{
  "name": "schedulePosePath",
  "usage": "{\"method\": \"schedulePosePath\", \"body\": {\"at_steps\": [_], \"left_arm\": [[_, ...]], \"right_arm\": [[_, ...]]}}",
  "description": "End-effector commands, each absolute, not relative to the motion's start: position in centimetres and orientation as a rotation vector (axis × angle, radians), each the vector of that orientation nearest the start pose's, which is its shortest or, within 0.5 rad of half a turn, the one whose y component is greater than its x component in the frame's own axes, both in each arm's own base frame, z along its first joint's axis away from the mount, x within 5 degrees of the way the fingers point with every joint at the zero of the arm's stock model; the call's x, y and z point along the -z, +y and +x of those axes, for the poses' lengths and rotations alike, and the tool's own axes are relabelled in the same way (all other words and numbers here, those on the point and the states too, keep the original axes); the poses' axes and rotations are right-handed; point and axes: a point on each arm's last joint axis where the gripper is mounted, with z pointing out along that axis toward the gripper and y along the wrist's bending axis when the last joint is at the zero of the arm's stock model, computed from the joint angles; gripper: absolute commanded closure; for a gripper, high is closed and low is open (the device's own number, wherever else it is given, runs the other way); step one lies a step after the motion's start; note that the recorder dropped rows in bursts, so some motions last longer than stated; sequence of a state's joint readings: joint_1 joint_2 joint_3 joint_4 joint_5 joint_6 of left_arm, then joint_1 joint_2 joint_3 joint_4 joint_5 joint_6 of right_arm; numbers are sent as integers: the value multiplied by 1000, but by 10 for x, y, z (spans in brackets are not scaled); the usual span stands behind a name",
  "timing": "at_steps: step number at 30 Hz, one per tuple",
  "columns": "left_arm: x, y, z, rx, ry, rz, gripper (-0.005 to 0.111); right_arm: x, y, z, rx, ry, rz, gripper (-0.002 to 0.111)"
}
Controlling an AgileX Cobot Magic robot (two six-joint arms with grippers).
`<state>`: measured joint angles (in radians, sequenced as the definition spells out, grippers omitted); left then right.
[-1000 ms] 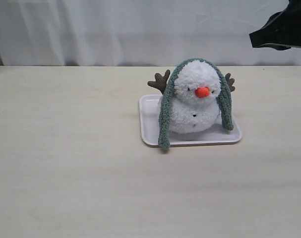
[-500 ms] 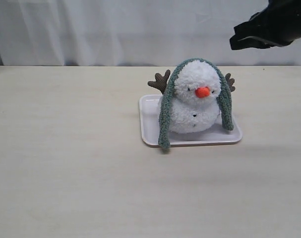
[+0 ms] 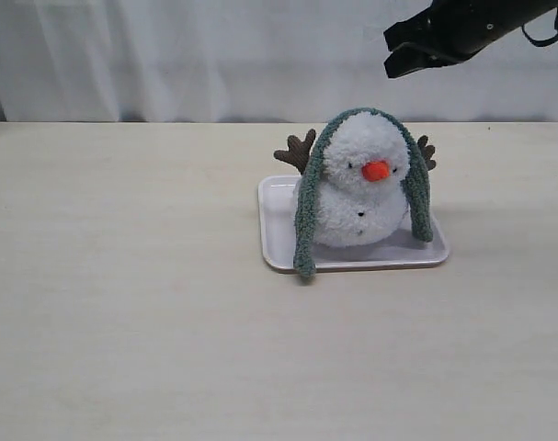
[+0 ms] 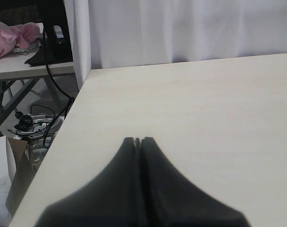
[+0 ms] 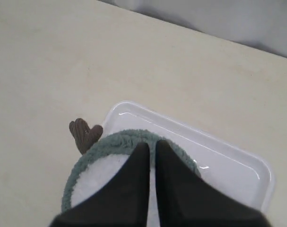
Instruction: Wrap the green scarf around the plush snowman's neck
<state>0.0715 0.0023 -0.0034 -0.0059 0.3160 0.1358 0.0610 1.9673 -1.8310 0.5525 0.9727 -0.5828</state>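
The plush snowman (image 3: 363, 188) sits upright on a white tray (image 3: 277, 230), orange nose toward the camera. The green scarf (image 3: 305, 220) is draped over the top of its head, and both ends hang down its sides to the tray. It does not lie at the neck (image 3: 350, 190). My right gripper (image 3: 390, 59) hangs shut and empty in the air above and just right of the head. The right wrist view has its tips (image 5: 152, 144) over the scarf (image 5: 110, 144) and the white head (image 5: 98, 177). My left gripper (image 4: 138, 140) is shut over bare table.
A white curtain (image 3: 168, 55) closes off the back. Brown twig arms (image 3: 295, 150) stick out behind the snowman. In the left wrist view the table edge (image 4: 63, 127) drops to a floor with cables, and a side table carries a pink plush (image 4: 11, 38).
My right gripper has travelled left across the top of the exterior view, from the far right corner to above the snowman. Snowman, scarf and tray have not moved.
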Motion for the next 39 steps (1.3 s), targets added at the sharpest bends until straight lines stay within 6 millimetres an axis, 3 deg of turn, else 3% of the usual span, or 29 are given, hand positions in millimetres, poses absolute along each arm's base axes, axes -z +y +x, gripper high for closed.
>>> {"method": "schedulePosePath", "body": {"at_steps": [1, 5, 18, 27, 34, 39], "left_arm": [[-185, 3, 54, -136, 1794, 54, 107], [-185, 3, 54, -136, 1794, 54, 107], [-185, 3, 54, -136, 1794, 54, 107], [-185, 3, 54, -136, 1794, 54, 107], [-185, 3, 54, -136, 1794, 54, 107], [-185, 3, 54, -136, 1794, 54, 107]], "right_arm": [[-300, 67, 460, -504, 2420, -567, 104], [-275, 68, 468, -517, 2472, -643, 104], [-232, 69, 480, -553, 2558, -633, 104], [-219, 70, 481, -577, 2599, -641, 104], [-197, 71, 481, -620, 2669, -650, 104], [-201, 70, 480, -615, 2671, -661, 104]]}}
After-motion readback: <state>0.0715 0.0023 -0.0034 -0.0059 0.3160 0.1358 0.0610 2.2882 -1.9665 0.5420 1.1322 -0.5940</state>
